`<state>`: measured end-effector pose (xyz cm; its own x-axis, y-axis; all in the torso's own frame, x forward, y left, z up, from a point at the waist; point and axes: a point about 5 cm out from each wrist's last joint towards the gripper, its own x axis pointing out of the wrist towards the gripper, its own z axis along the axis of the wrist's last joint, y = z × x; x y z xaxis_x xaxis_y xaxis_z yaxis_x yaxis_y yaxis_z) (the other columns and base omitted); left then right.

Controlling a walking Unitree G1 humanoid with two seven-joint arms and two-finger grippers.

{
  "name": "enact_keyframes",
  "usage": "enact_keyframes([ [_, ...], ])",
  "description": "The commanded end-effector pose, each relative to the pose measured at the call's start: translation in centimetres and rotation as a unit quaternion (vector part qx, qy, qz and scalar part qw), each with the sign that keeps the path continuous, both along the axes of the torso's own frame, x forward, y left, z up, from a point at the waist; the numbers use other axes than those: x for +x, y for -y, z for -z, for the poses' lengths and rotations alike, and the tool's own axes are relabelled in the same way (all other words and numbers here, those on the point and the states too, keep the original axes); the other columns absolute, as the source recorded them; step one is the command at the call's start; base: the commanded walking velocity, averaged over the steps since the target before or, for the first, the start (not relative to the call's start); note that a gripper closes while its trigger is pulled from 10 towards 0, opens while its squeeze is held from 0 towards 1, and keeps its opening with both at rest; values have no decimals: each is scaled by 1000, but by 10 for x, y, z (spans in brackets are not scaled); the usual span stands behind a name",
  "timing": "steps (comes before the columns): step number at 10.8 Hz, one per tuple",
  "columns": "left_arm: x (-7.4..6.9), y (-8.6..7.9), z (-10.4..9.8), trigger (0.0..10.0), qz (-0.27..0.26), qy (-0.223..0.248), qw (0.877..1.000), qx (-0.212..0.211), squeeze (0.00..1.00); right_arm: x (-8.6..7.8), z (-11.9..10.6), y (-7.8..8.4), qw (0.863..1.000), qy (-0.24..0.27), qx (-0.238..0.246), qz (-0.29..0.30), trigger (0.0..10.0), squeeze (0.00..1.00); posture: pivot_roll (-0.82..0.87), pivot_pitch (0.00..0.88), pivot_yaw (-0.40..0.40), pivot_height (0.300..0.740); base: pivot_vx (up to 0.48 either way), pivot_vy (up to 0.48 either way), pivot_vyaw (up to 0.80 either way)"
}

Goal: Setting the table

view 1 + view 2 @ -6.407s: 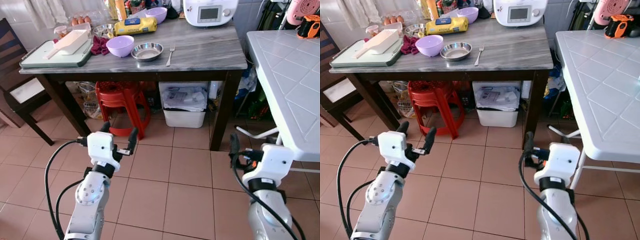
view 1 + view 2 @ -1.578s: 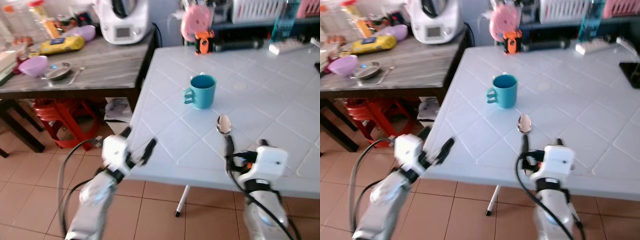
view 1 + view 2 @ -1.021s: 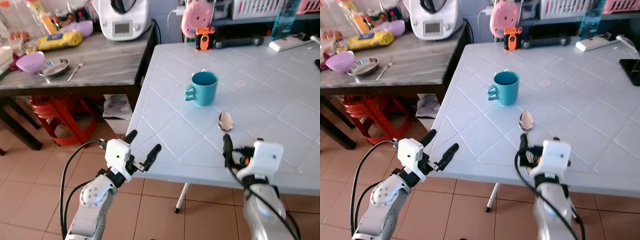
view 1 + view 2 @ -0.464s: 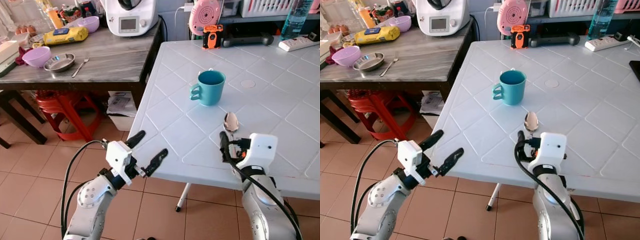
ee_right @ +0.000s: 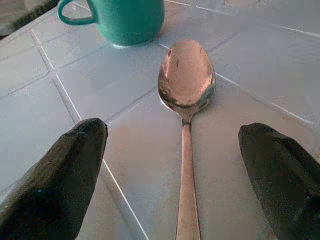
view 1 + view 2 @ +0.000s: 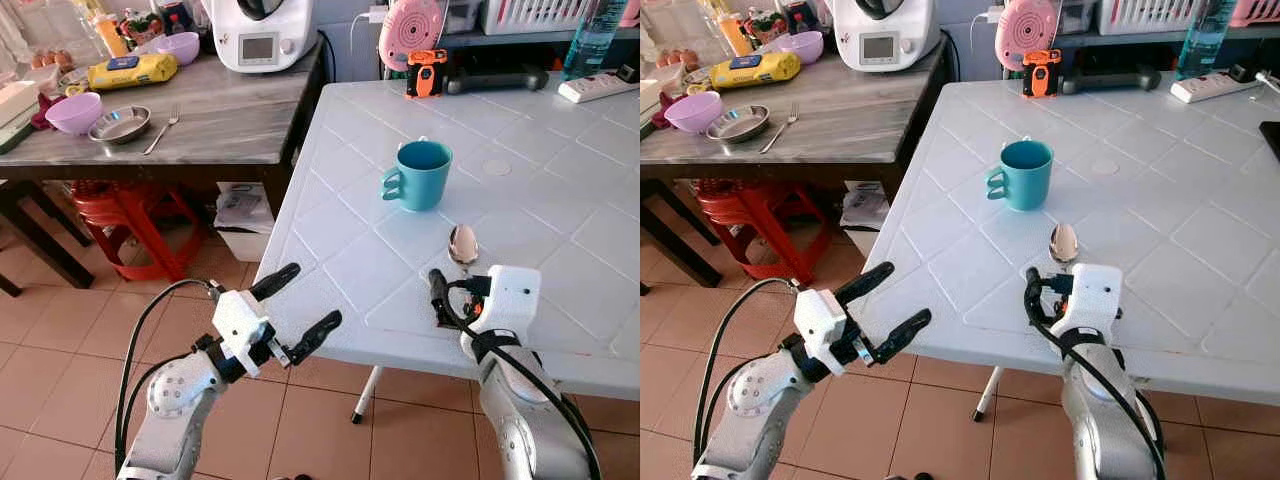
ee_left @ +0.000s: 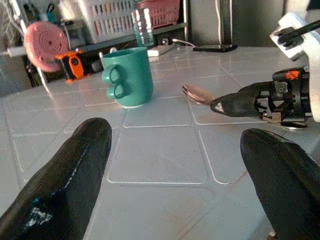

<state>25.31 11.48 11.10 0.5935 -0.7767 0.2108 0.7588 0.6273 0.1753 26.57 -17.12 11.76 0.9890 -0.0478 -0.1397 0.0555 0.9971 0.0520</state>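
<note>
We saw the spoon (image 5: 185, 95) lying lengthwise between our right gripper's (image 5: 180, 165) wide-spread, empty fingers, bowl toward the mug (image 6: 1023, 174).

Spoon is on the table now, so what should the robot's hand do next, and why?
Probably lower the right gripper and close it on the spoon's handle. Its fingers are open, one on each side of the handle, and the spoon lies flat on the white table near the cup. It has yet to be picked up, so the fingers should close on it.
</note>
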Motion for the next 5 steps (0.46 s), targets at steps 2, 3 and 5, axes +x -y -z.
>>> enact_keyframes([
  [2, 1, -2, 2, 10000, 16, 11, 999, 31, 0, 3, 3, -3, 1000, -15, 5, -7, 10000, 0, -121, 99, 142, 740, 0, 0, 0],
  [3, 1, 0, 6, 10000, 32, 6, 998, 50, 0, 3, 2, -3, 1000, -17, 5, -11, 10000, 0, -121, 100, 143, 740, 0, 0, 0],
  [5, 11, -6, 6, 10000, -11, -3, 999, 35, 0, 3, 3, -2, 1000, -20, 3, -11, 10000, 0, -120, 101, 144, 740, 0, 0, 0],
])
